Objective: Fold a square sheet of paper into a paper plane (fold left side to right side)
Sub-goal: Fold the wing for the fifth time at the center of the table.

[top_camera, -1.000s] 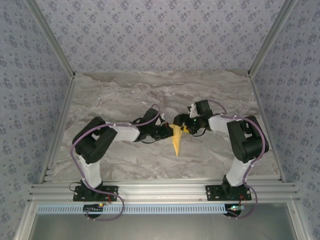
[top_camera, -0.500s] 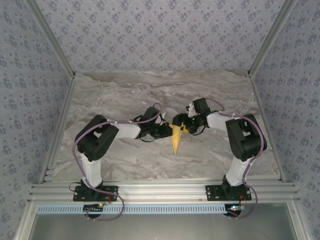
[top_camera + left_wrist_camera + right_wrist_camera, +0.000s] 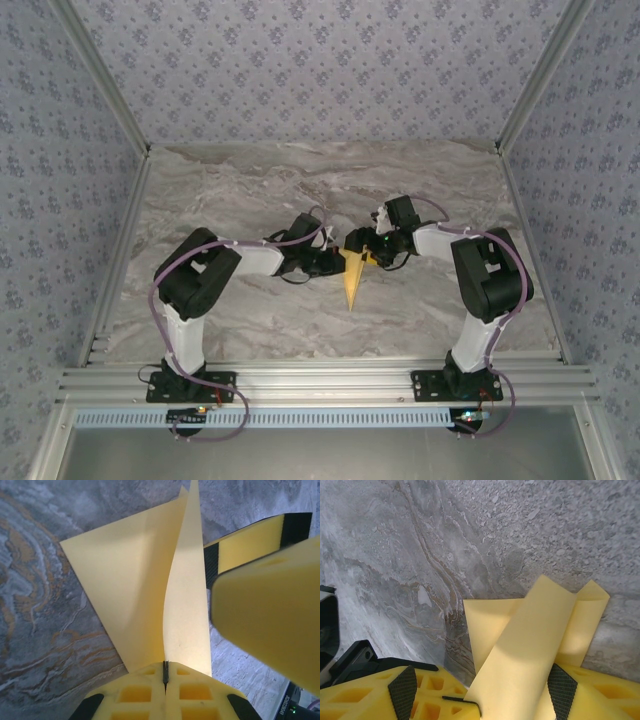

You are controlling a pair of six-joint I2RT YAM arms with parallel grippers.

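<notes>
Paper plane [image 3: 352, 278] lay near the middle of the marble table [image 3: 250, 180], between the two arms, its narrow point towards the arms' bases and its broad end away from them. By its shape the folding looked well advanced: the sheet was already a slim pointed dart rather than a square. What seemed left was to bring the raised left flap over to the right side and press the crease flat. That is a judgement from the shape alone.

The left gripper [image 3: 335, 262] touched the dart's left edge, and the right gripper [image 3: 378, 250] sat at its upper right.

From above, neither grip could be read. The left wrist view settled one of them: the left gripper [image 3: 165, 680] had its jaws pressed together on the near edge of a flap of the plane [image 3: 145, 595], which stood up from the table and curved away. In the same view the right gripper's fingers [image 3: 270, 610] showed spread apart just beside that flap.

The right wrist view showed the right gripper [image 3: 482, 690] with its jaws set wide. A folded strip of the plane [image 3: 530, 630] ran between them, and I could not tell whether it touched either finger.
</notes>
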